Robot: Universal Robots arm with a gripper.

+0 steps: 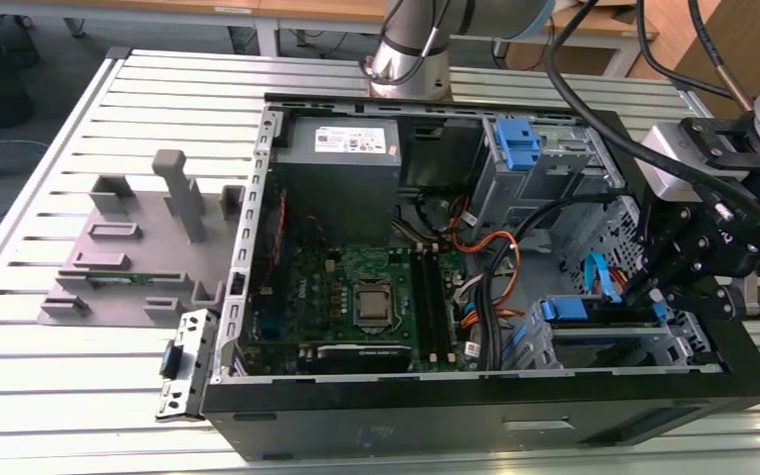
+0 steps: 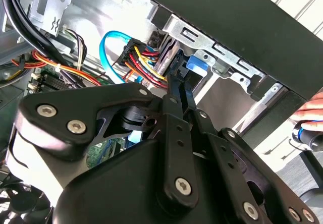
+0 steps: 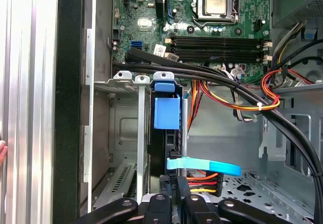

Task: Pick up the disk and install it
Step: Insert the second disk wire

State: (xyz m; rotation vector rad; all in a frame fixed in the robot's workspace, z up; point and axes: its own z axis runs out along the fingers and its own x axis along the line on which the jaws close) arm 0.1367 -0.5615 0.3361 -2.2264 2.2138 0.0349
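Sitting upright in its bay w/ blue rails, the disk (image 3: 165,133) – pincer (image 3: 174,193) narrow, fingertips at its edge.

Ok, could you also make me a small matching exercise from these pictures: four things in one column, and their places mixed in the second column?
Things:
1. grey power supply box
2. grey plastic fixture
3. claw
4. processor socket

Places:
A. on the slatted table, outside the computer case, at the exterior view's left
B. in the middle of the green board
C. inside the case, at its far end, near the arm's base
D. at the drive cage, at the exterior view's right

Pairs: 1-C, 2-A, 3-D, 4-B
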